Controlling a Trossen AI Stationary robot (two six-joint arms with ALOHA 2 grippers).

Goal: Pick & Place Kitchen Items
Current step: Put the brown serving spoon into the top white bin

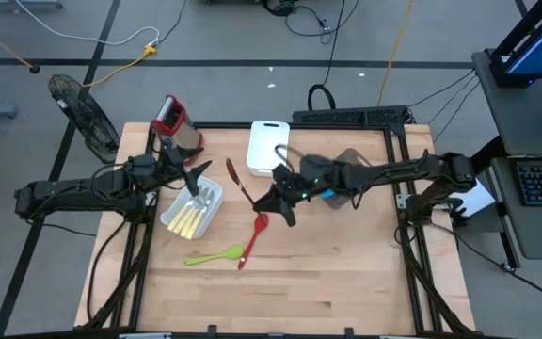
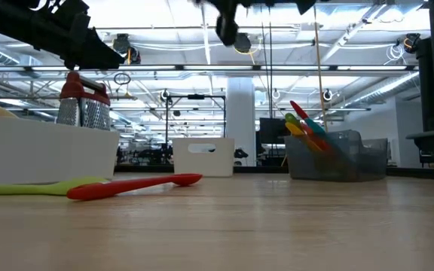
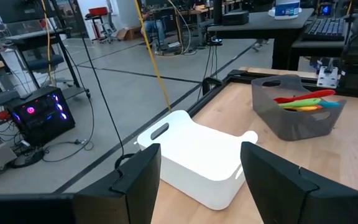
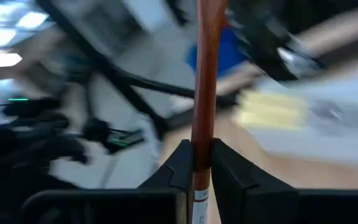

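Observation:
My right gripper (image 1: pixel 269 201) is over the middle of the table, shut on a slim brown utensil (image 1: pixel 241 185) that reaches from it toward the far left. A red spatula (image 1: pixel 255 235) and a green spatula (image 1: pixel 215 255) lie flat on the wood, nearer than the gripper. My left gripper (image 1: pixel 196 177) hangs open over a white bin (image 1: pixel 179 223) of pale-yellow-handled cutlery (image 1: pixel 196 215), touching nothing. A grey bin (image 3: pixel 297 115) at the far right holds several coloured utensils (image 3: pixel 306 101). My right gripper pinches the brown utensil's shaft (image 4: pixel 205 124) between its two fingers, which lie across it. In the right wrist view the shaft runs straight out past the fingertips. It is lifted clear of the table, and its far end (image 1: pixel 231 168) points to the far left.
A steel grater with a red top (image 1: pixel 170 118) stands at the far left corner. A second white bin (image 1: pixel 269 146) sits at the far middle. The right arm crosses above the grey bin (image 1: pixel 351 160). Bare wood (image 1: pixel 327 273) fills the near half.

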